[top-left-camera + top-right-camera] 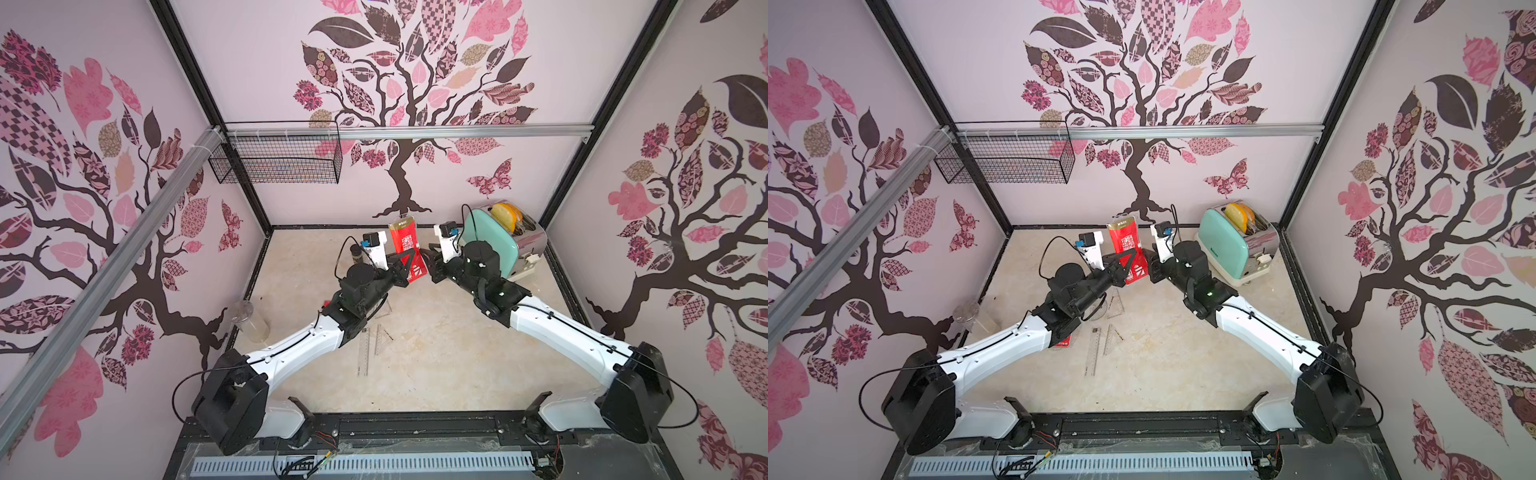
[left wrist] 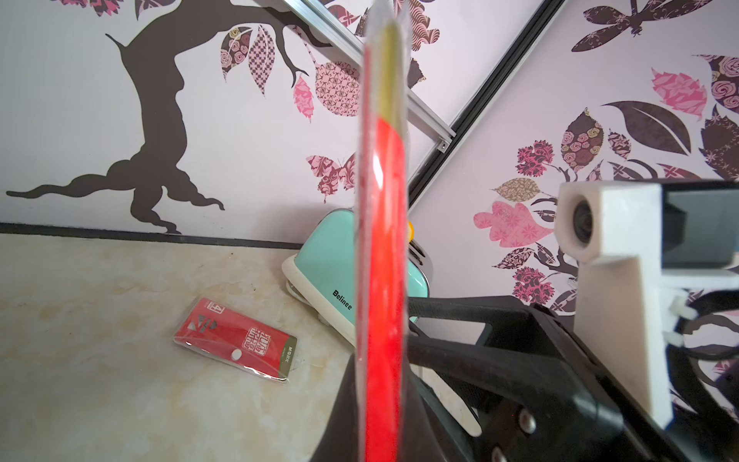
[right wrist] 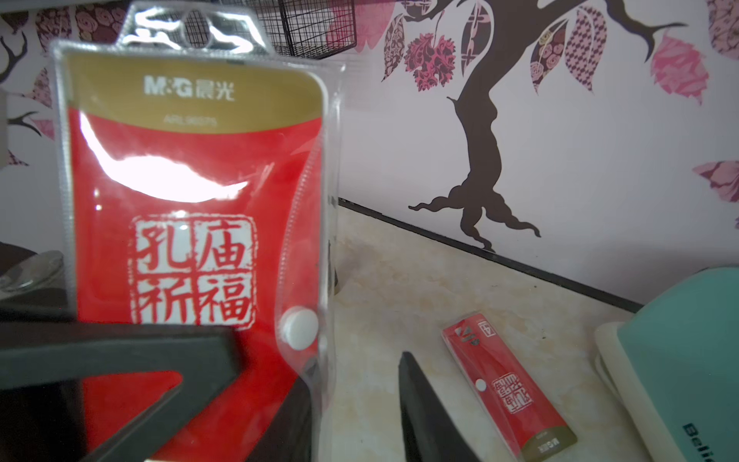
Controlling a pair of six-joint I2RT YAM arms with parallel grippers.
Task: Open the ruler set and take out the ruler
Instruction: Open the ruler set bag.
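Barely begun, by my reading: the left gripper [image 1: 406, 266] pinches the red ruler set [image 1: 404, 237] upright above the back edge of the table [image 1: 436, 353], its 1 white snap [image 3: 300, 329] fastened (no ruler drawn from it yet), while the right gripper [image 1: 430, 261] stands part-open just beside its side edge.

Ruler set [image 1: 404, 239] upright above table [image 1: 436, 374], toaster [image 1: 490, 245] to its right, ruler [image 1: 363, 353] flat on table in front.

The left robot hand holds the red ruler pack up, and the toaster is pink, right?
No. The toaster is mint green, not pink; both top views show it. The left gripper does hold the red ruler pack up.
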